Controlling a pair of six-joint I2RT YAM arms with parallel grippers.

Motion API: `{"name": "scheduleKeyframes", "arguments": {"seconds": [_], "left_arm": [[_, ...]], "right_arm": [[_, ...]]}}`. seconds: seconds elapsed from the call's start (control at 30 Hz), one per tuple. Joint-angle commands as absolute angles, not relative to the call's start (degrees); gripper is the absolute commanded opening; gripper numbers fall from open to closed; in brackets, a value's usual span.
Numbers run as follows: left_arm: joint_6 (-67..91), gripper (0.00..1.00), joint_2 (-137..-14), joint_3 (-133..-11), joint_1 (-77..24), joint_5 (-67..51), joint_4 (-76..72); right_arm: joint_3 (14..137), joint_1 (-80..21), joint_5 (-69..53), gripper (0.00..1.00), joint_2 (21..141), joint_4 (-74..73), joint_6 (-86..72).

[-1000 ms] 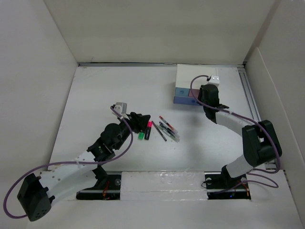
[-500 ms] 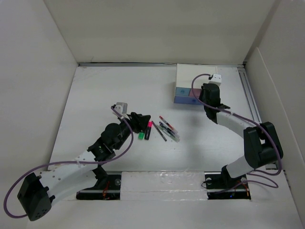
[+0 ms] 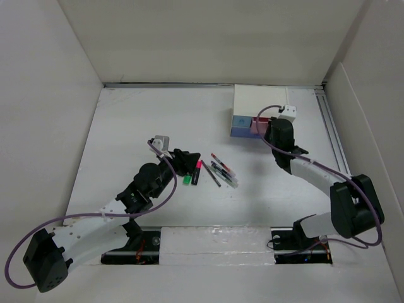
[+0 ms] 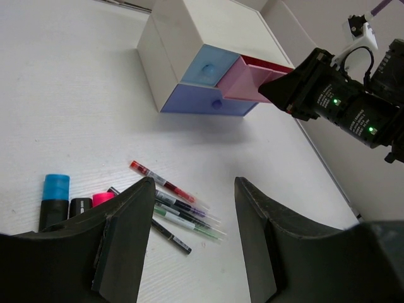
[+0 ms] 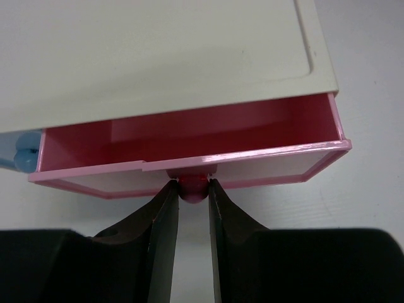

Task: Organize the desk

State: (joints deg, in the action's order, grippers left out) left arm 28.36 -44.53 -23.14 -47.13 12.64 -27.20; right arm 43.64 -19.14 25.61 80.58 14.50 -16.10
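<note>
On the white desk (image 3: 139,120) stands a small white drawer box (image 3: 255,101) at the back right. Its pink drawer (image 5: 189,136) is pulled partly out and looks empty inside. My right gripper (image 5: 192,189) is shut on the drawer's round pink knob (image 5: 192,188), one finger on each side. My left gripper (image 4: 194,189) hangs open well above the desk, with nothing between its fingers. Under and ahead of it lie thin pens (image 4: 183,205) and, to its left, a blue-capped marker (image 4: 55,189) and a pink-capped one (image 4: 101,199).
The box also has a light blue drawer (image 4: 208,63) and a violet-blue drawer (image 4: 202,101), both closed. Pens (image 3: 222,170) and markers (image 3: 192,173) lie mid-desk between the arms. White walls enclose the desk; a rail (image 3: 331,120) runs along its right side.
The right gripper has tightened on the knob and drawn the pink drawer out of the box towards the near right. The left arm has stayed still.
</note>
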Motion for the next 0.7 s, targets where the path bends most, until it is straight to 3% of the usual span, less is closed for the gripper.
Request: {"name": "scheduleKeyframes", "arguments": {"seconds": [0.0,0.67], "left_arm": [[28.5,0.49,-44.2,-23.0,-47.0,11.7,-30.3],[28.6,0.49,-43.9,-23.3,-47.0,10.4,-30.6]], "right_arm": [[42.3,-20.2,27.5,0.16,76.3,15.7,-17.3],[29.8,-27.3,27.4,0.16,57.1,0.5,-20.4]]}}
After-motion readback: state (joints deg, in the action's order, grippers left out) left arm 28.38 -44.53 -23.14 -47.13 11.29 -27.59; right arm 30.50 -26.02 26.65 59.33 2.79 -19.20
